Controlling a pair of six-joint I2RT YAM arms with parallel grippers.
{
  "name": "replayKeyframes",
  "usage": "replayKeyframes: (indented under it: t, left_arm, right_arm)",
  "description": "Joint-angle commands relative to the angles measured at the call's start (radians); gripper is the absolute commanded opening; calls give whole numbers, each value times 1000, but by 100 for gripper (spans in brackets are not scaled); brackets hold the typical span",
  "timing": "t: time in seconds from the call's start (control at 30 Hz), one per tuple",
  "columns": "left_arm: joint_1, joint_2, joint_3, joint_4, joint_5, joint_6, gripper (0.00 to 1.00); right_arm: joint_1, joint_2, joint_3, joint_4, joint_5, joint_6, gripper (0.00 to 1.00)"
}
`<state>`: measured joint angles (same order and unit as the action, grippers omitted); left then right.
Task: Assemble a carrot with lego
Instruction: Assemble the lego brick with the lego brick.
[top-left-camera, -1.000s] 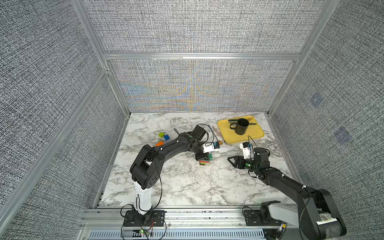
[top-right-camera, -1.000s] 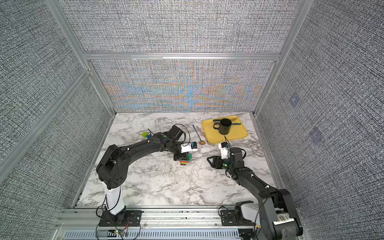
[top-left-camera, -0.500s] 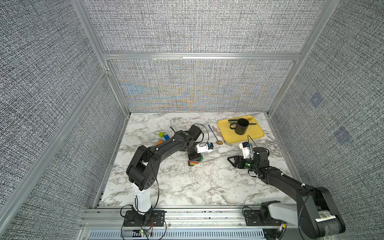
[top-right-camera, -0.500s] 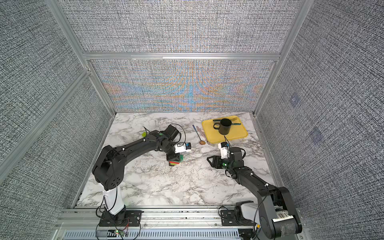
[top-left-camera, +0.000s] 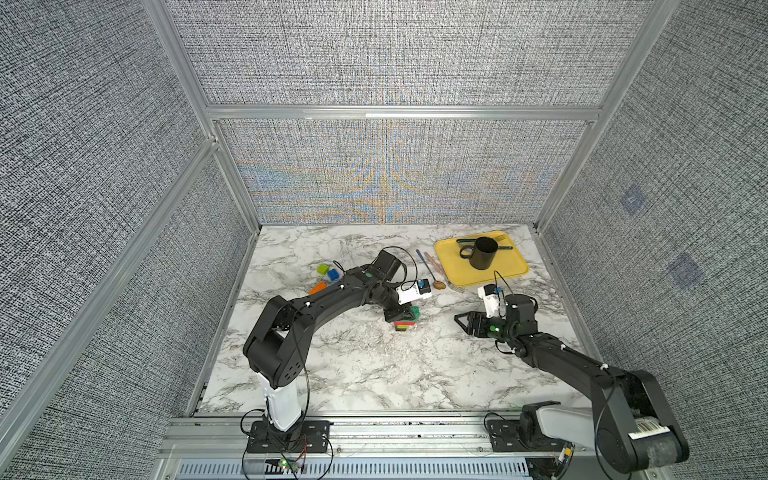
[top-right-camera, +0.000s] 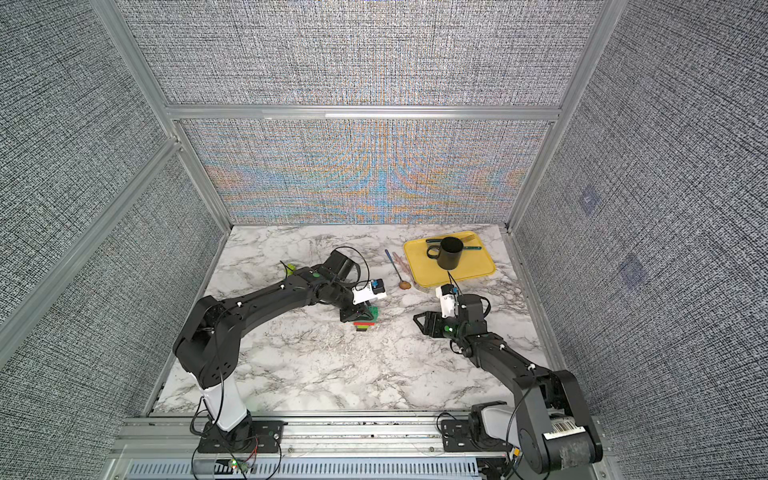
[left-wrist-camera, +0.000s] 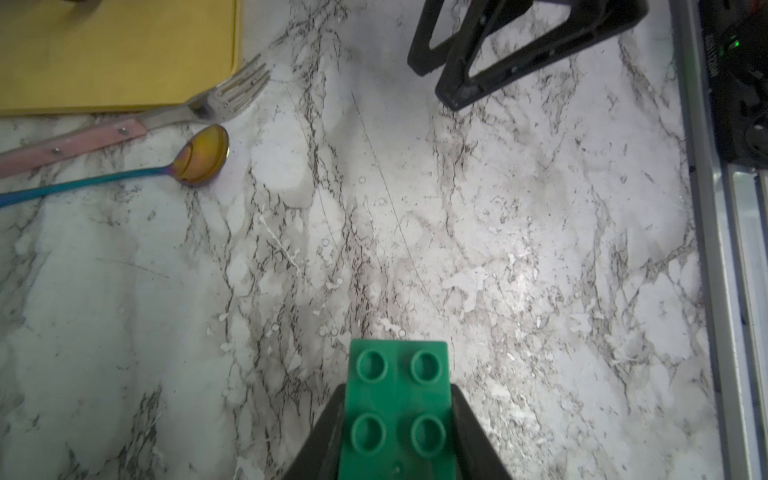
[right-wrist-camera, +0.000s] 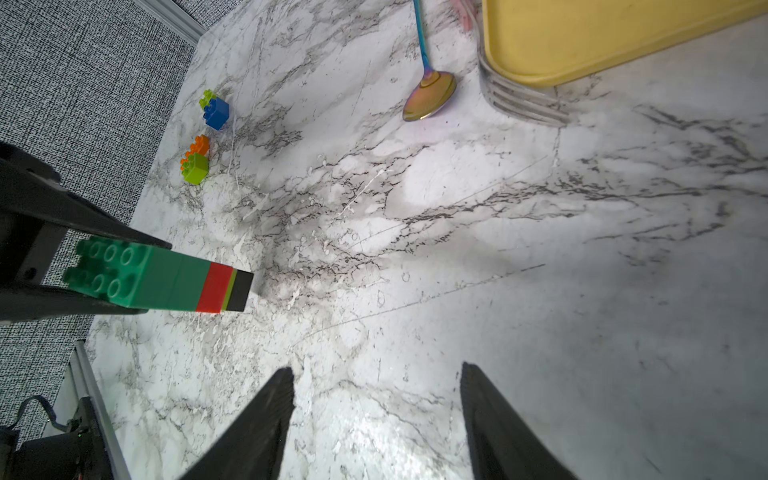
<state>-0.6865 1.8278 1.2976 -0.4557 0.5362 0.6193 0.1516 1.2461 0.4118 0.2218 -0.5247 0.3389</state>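
1. The right jaws, nearest the front, stand partly apart low over the desk (top-left-camera: 374, 374). Only bare marble lies between them, and they grip nothing.
2. The left jaws are clamped on the dark green end of the carrot (right-wrist-camera: 166, 282) at mid-desk. It is one stack of dark green, red, lime and black layers. Its black tip points down at the marble; whether it touches, I cannot tell.
3. Between the two pairs of jaws, and from them to the front edge, the marble lies open.
4. Four loose lego bricks (right-wrist-camera: 195, 168) sit near the desk's left edge, beyond the left arm. There are two lime, one orange and one blue, bunched in two pairs.
5. One spoon (top-left-camera: 439, 285) and one pink-handled fork (left-wrist-camera: 75, 143) lie side by side, the fork's tines at the near corner of the tray (top-left-camera: 507, 266).
6. That single yellow tray fills the far right corner, close to both walls, with one black mug (top-left-camera: 482, 253) upright on it.
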Motion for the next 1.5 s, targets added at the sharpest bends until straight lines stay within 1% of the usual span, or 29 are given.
replayKeyframes:
  t: [0.0,0.1,0.23,0.53,0.73,0.87,1.07,1.23,1.47]
  left_arm:
    - [-2,18,-17,172,63,-37,25]
    - [-4,33,-34,215,84,-38,29]
    - [-4,47,-55,221,86,-17,34]
    - [0,32,-94,171,26,46,54]
    - [4,12,-95,140,9,56,61]
    - [6,1,-91,116,-19,66,62]
    - [14,-10,-75,42,-59,104,62]
    - [25,-21,-64,11,-82,112,62]
    - [26,-31,-58,-24,-78,108,62]
  right_arm:
    - [2,1,3,24,7,-3,65]
    - [3,1,3,17,13,-8,65]
    - [2,6,2,22,13,-5,65]
    - [11,16,8,26,15,-1,65]
    - [16,21,10,28,15,2,65]
    - [19,16,8,27,19,3,65]
    - [21,9,8,24,20,1,65]
    - [24,13,7,27,19,3,65]
    - [26,16,10,28,21,4,65]
